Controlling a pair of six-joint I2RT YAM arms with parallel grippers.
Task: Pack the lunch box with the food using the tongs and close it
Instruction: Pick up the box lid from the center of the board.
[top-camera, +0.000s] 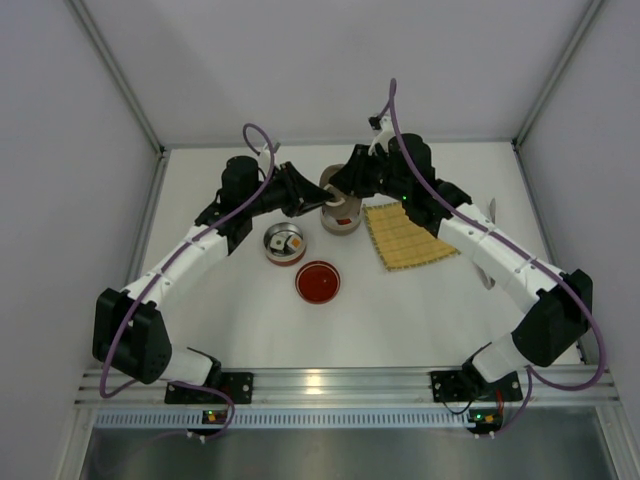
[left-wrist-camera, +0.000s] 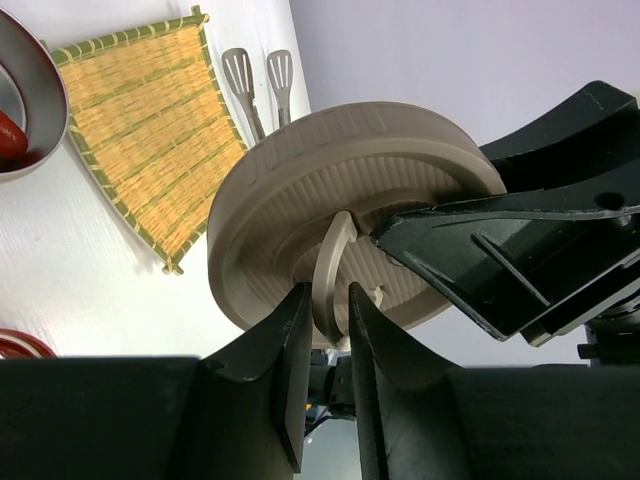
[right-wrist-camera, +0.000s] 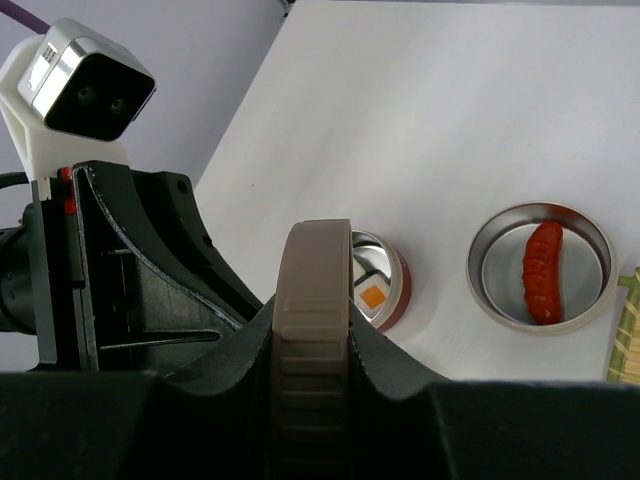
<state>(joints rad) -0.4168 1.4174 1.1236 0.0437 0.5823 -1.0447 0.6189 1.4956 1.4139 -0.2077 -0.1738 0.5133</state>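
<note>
White tabletop (top-camera: 400, 320) below, and you had the taupe lid (left-wrist-camera: 330, 170) up on edge, left gripper (left-wrist-camera: 328, 305) pinching its arched handle (left-wrist-camera: 332, 245), right gripper (right-wrist-camera: 315, 330) clamped across its rim, with the sushi tin (top-camera: 268, 245) sitting just near-left of it, closer to the left arm.

Matt ribbed plastic lid (left-wrist-camera: 300, 180); woven bamboo mat (left-wrist-camera: 140, 130); shiny metal tongs (left-wrist-camera: 240, 78).
</note>
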